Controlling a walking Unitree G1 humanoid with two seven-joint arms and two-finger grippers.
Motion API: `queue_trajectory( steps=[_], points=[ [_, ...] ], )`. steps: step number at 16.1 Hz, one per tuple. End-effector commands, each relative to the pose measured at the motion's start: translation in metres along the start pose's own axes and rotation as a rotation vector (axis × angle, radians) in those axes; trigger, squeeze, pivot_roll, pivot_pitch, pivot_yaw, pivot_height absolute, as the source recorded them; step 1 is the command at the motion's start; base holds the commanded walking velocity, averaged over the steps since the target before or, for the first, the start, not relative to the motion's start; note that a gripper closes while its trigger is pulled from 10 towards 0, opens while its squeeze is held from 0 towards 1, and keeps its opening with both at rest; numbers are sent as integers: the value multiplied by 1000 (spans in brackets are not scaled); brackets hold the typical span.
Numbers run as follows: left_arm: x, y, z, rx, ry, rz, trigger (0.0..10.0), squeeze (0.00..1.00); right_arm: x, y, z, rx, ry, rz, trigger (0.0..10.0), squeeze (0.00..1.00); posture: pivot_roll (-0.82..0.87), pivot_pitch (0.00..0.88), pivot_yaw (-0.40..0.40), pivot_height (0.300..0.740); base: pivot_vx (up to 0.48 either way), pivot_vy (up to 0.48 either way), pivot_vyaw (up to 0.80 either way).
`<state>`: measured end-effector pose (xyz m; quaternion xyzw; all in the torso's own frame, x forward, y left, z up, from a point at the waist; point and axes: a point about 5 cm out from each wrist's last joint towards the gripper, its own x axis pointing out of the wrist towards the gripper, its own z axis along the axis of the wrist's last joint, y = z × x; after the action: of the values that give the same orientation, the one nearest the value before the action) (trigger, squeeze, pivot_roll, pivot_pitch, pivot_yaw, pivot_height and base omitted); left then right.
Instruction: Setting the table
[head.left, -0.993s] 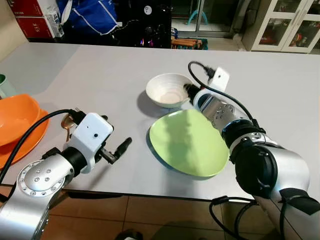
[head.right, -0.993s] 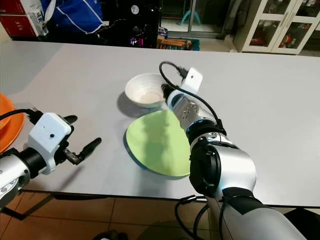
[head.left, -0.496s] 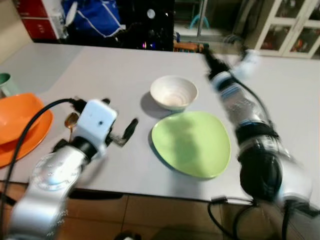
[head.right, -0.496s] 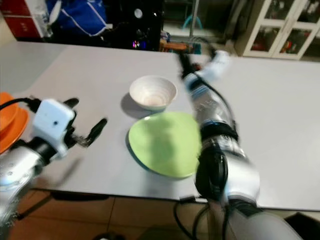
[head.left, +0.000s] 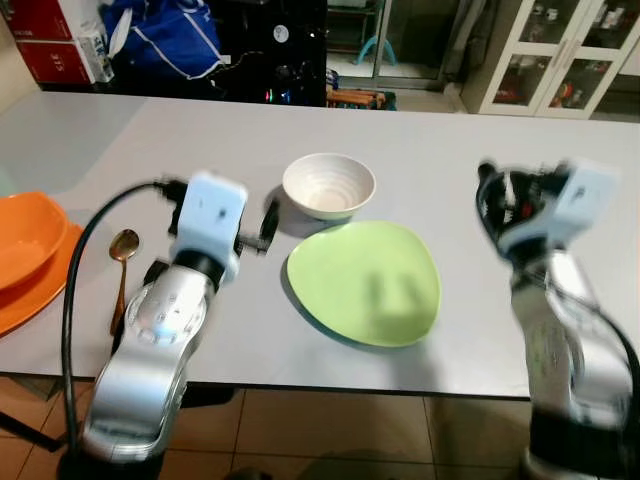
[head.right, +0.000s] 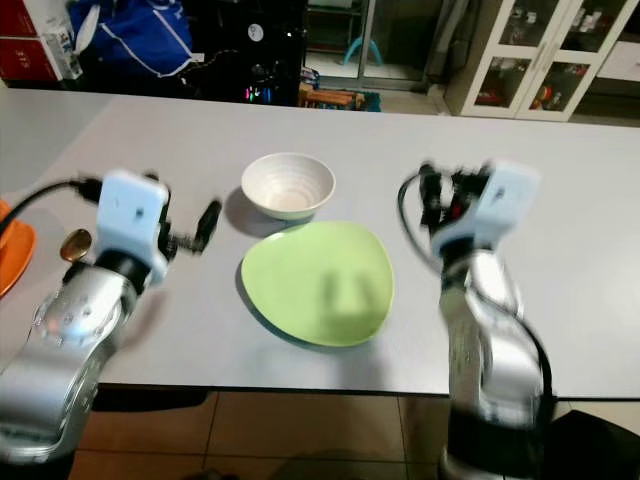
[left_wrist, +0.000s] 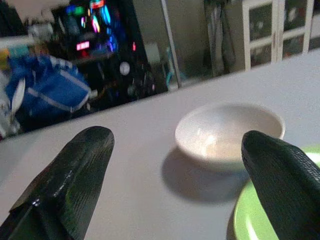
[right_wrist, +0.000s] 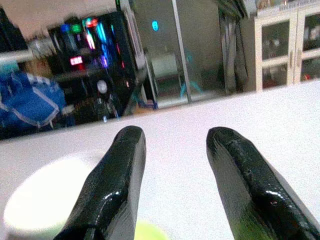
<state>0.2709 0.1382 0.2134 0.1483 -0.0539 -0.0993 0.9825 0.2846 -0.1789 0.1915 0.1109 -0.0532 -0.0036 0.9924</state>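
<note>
**Table setting partly laid: plate and bowl down, spoon not yet placed**

Green plate (head.left: 364, 282) lies flat near the front edge of the grey table (head.left: 450, 140), roughly central before the robot. Just behind it and slightly toward the robot's left, the white bowl (head.left: 329, 184) stands upright and empty; its rim is very close to the plate's far edge, though contact cannot be confirmed. These two pieces appear to be placed already. A metal spoon (head.left: 122, 262) lies well to the left of the plate, beside an orange dish (head.left: 30, 255) at the table's left edge; judged from this layout, moving the spoon to the plate is a likely remaining step.

Left gripper (left_wrist: 175, 170) hovers above the table just left of the bowl, its two black fingers spread wide with nothing between them; its wrist view looks past them at the bowl and the plate's edge. Right gripper (right_wrist: 175, 170), raised over the table to the right of the plate and blurred in the head views, likewise has its fingers parted and carries nothing.
</note>
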Motion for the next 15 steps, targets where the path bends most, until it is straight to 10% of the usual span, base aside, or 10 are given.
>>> queue_trajectory(
  steps=[1, 9, 15],
  points=[
    [2, 2, 1, 11, -7, 19, 10000, 0, -4, 7, 2, -28, 17, 21, 10000, 0, -63, 0, 10, 740, 0, 0, 0],
    [-2, 8, 1, 50, -25, 39, 10000, 0, -26, 15, -13, -126, 141, 63, 10000, 0, -37, 0, -1, 740, 0, 288, 0],
    [-5, 3, 0, 77, -24, -4, 10000, 0, -35, 16, -20, -32, 149, 36, 10000, 0, -15, 0, 10, 740, 0, 379, 0]
  ],
)
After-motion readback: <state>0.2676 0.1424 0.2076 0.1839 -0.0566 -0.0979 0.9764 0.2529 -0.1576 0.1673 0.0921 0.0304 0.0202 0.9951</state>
